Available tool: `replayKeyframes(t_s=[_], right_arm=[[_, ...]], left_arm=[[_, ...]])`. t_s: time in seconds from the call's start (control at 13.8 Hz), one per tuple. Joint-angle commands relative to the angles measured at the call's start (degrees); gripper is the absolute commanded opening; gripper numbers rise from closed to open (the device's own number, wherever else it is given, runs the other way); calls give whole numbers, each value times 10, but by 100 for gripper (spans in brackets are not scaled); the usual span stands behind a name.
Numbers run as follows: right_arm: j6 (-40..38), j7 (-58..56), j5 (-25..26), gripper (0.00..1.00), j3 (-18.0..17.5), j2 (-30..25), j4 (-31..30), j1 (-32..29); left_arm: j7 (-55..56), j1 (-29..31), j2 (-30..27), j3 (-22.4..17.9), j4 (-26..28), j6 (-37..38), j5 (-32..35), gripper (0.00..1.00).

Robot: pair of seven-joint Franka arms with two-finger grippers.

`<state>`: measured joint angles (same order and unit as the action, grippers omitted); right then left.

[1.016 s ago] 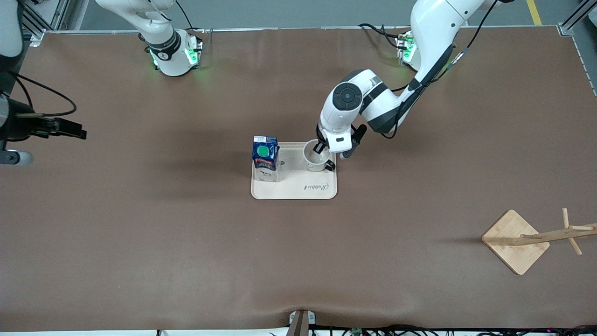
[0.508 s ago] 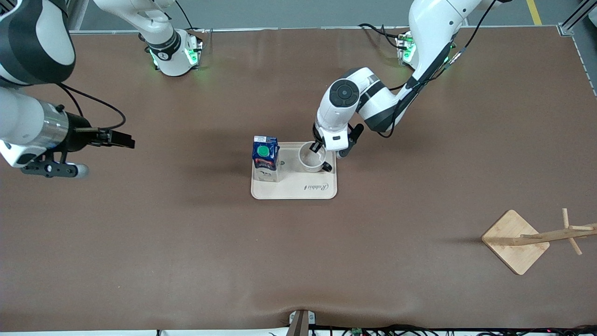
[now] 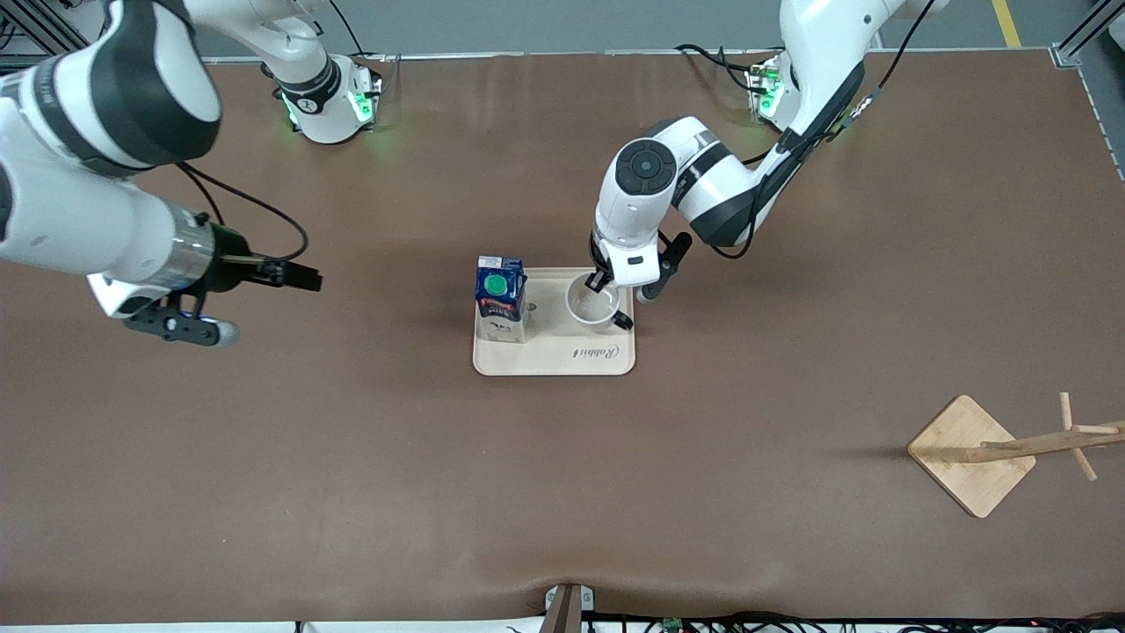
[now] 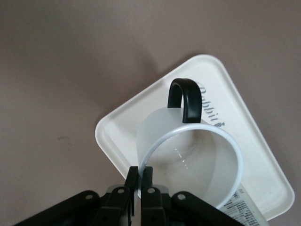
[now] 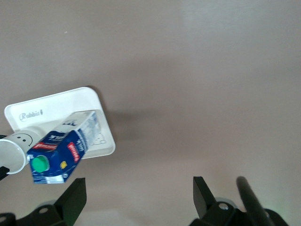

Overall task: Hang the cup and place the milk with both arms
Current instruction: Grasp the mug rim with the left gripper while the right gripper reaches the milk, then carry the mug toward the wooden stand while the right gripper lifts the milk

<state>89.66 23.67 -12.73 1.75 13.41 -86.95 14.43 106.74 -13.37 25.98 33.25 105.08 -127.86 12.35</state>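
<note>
Item one, your desk (image 3: pixel 352 457): a broad brown surface carrying everything listed below. Item two, your two arms: the right arm reaches out from its base over bare desk toward its own end of the table, and its right claw (image 3: pixel 303 277) hangs there with fingers (image 5: pixel 70 200) spread wide, holding nothing. The left arm bends down to the tray, where your left claw (image 3: pixel 606 283) has its fingers (image 4: pixel 134 188) pinched narrow on the rim of the cup (image 3: pixel 593 306). Item three, the wooden rack (image 3: pixel 1011 444): a square base with a pegged post, standing at the left arm's end of the desk, nearer the front camera than the tray and well apart from it. Item four, the tray (image 3: pixel 562 356): cream, rounded corners, script lettering, near the middle of the desk. Item five, the milk (image 3: pixel 500 297): upright on the tray at the end toward the right arm, green cap showing on the blue top. Item six, the cup: white, open mouth up, black handle (image 4: pixel 186 99) pointing away from the claw, over the tray's end toward the left arm; you cannot tell whether it touches the tray.
</note>
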Motion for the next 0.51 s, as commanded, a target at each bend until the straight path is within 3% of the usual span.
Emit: replayKeyframes(t_s=[0.0, 0.44], right_arm=[[38, 16, -21, 100, 5, 19, -12, 39], [145, 94, -21, 100, 5, 74, -34, 141]], left_arm=[[-49, 15, -64, -1, 4, 56, 21, 0], [-340, 97, -158, 1, 3, 111, 20, 0]])
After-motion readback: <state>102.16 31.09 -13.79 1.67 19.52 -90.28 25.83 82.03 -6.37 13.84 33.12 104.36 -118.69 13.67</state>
